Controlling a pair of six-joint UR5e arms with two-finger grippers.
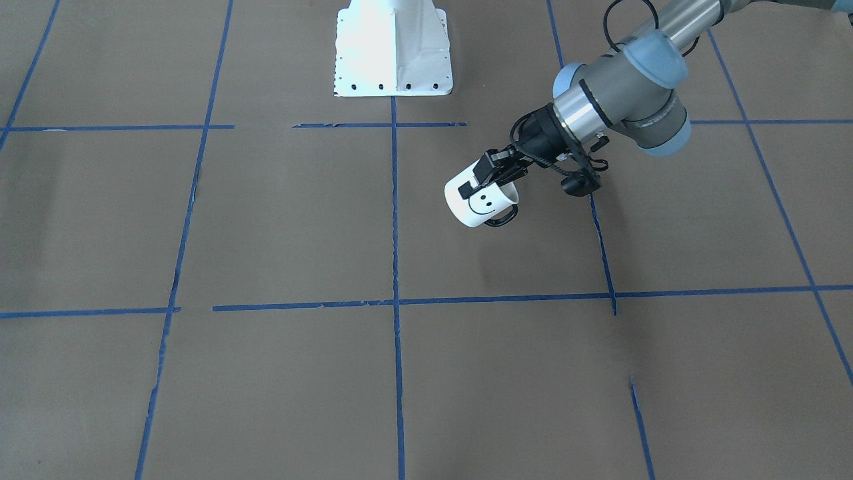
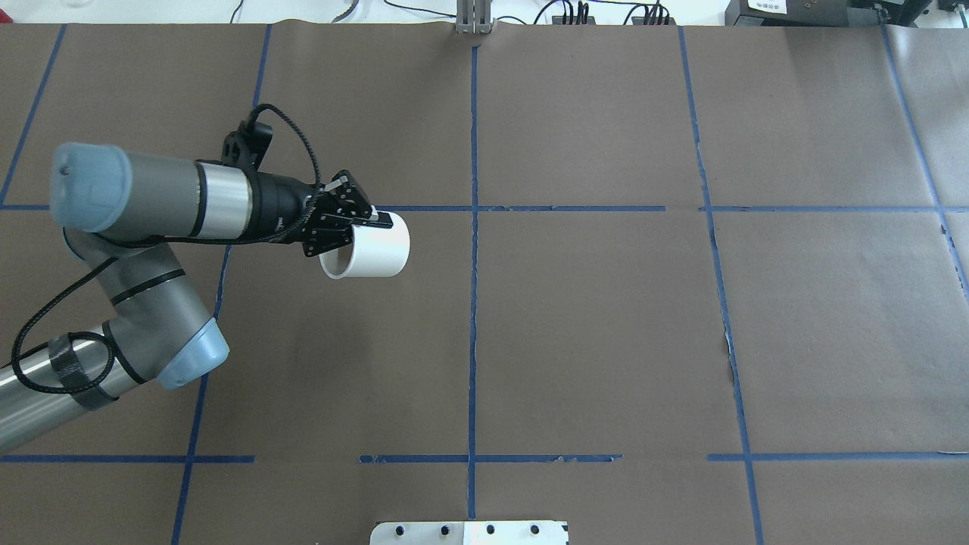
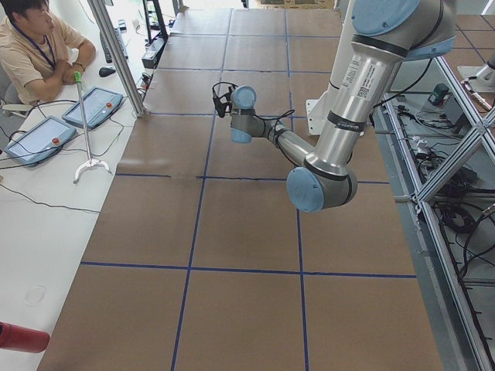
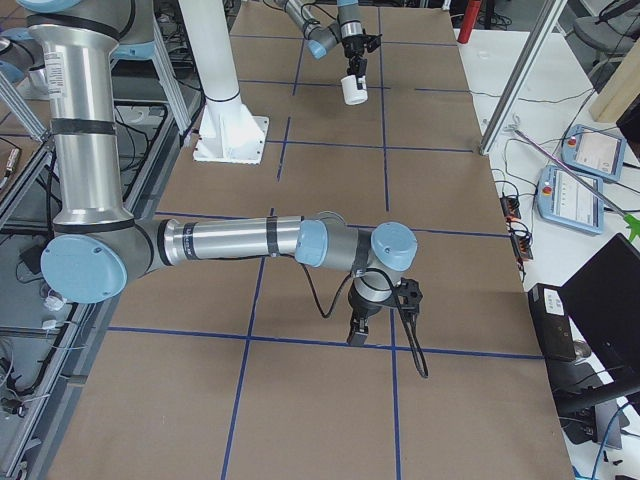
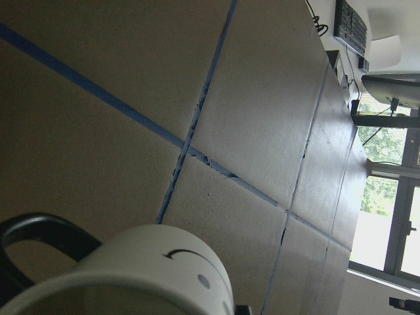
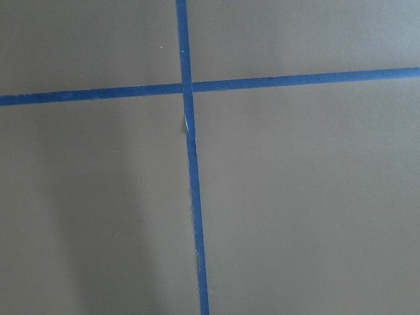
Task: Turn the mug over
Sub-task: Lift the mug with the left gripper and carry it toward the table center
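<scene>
The white mug (image 1: 474,202) with the black smiley face and thin black handle hangs in the air above the brown table, tipped on its side. My left gripper (image 1: 485,177) is shut on its rim. In the overhead view the mug (image 2: 376,246) points away from the left gripper (image 2: 362,224), its base to the right. The left wrist view shows the mug (image 5: 164,269) close up with its handle at the lower left. It also shows small and far off in the exterior right view (image 4: 354,90). My right gripper (image 4: 358,328) points down over the table; I cannot tell whether it is open or shut.
Blue tape lines (image 2: 474,303) divide the brown table into squares. The white robot base plate (image 1: 393,57) stands at the table's robot-side edge. An operator (image 3: 31,46) sits by tablets on a side bench beyond the far edge.
</scene>
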